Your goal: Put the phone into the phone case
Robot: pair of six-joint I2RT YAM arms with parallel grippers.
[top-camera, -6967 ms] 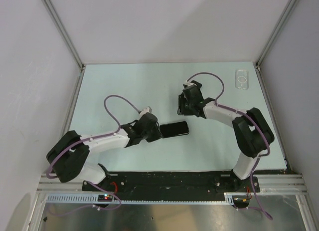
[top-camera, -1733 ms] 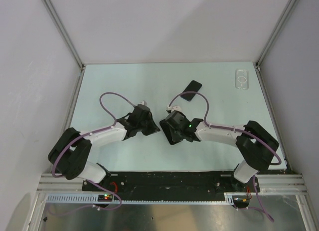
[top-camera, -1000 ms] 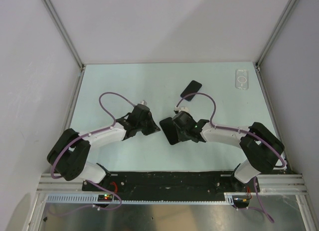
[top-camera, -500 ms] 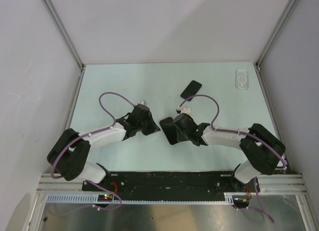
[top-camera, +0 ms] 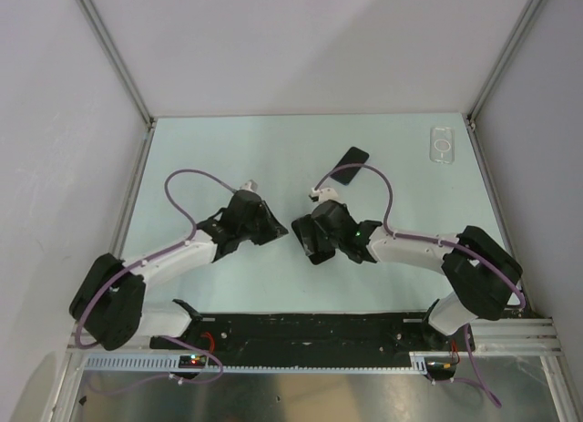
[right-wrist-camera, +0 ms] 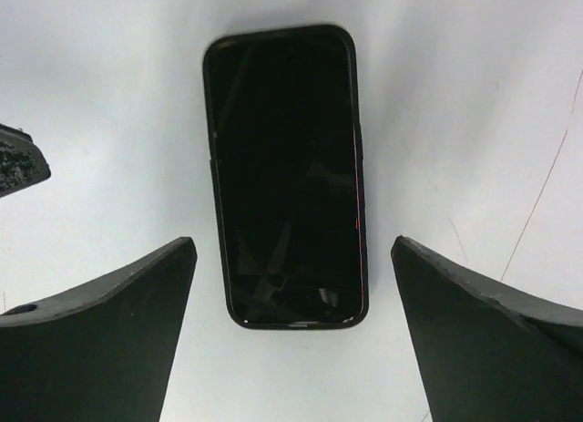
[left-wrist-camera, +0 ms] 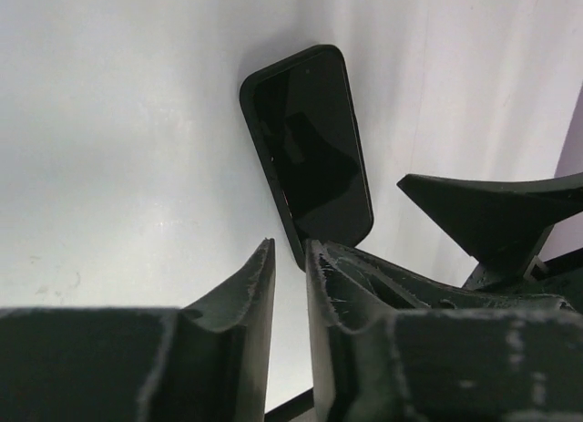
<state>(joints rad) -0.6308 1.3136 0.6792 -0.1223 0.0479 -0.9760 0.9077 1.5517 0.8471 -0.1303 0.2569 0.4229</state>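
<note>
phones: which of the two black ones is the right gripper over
The nearer phone: the open right gripper straddles it. The other phone lies farther back, toward the clear case.

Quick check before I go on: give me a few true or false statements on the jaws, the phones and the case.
1. The right gripper has its jaws wide open, with the near phone lying flat before them. True.
2. The phone case has a phone in it. False: it lies empty at the far right corner of the table.
3. Two black phones are out. True: the far phone lies beyond both grippers.
4. The left gripper grips the near phone. False: its jaws are shut on nothing, and the phone lies ahead of them.
</note>
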